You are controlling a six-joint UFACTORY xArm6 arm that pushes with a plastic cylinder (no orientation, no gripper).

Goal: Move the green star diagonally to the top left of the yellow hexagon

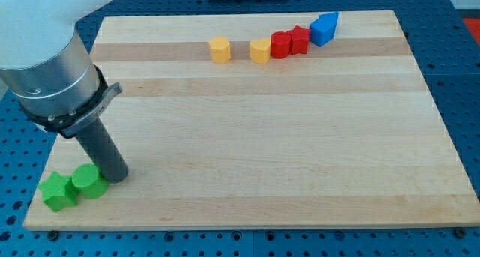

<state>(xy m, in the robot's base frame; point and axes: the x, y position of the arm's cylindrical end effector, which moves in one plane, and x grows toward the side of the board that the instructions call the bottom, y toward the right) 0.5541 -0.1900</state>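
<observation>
The green star (56, 192) lies at the board's bottom left corner. A green cylinder (88, 183) touches its right side. My tip (115, 174) rests on the board just right of the green cylinder, touching or nearly touching it. The yellow hexagon (220, 50) sits near the view's top, left of centre, far from the star.
A row near the view's top holds a yellow heart-like block (260, 51), a red cylinder (280, 45), a red star (299, 40) and a blue block (324, 28). The arm's grey body (52, 62) covers the upper left. The wooden board's edge (247, 223) runs along the bottom.
</observation>
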